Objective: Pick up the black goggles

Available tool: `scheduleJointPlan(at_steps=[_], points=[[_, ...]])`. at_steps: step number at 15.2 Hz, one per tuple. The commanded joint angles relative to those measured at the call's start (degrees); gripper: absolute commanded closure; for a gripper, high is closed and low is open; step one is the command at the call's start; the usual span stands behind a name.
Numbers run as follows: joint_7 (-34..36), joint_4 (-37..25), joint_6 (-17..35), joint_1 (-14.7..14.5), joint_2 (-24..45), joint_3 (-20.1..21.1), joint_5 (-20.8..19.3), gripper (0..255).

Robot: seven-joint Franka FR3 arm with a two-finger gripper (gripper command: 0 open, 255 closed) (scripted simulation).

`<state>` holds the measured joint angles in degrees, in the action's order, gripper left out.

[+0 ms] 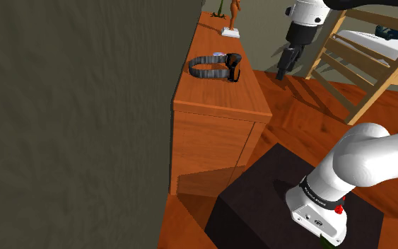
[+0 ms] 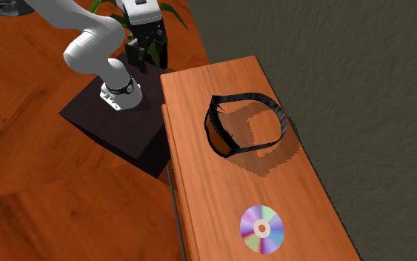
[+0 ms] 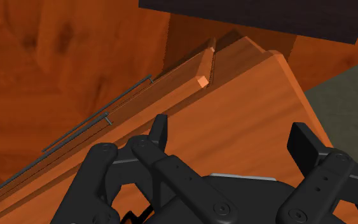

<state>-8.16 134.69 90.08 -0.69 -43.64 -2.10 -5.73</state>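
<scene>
Fingers (image 3: 160, 132) stand spread, holding nothing. The black goggles (image 2: 218, 135) lie on the wooden cabinet (image 2: 207, 189) top, well apart from the gripper (image 2: 147, 59). Centre over one strap section (image 2: 272, 110), then descend and close.

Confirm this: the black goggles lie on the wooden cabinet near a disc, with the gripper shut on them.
Not quite: the gripper is open and clear of the goggles, as the second exterior view shows. Cabinet and disc are right.
</scene>
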Motion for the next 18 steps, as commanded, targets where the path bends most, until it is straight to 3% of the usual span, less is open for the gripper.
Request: scheduleJointPlan(at_steps=[1,10,18], points=[[0.0,0.0,0.0,0.0,0.0,0.0,0.0,0],[2.2,-12.8,6.0,-1.8,21.3,2.5,1.3,0],[3.8,-29.3,6.4,-3.1,40.4,4.5,1.3,0]])
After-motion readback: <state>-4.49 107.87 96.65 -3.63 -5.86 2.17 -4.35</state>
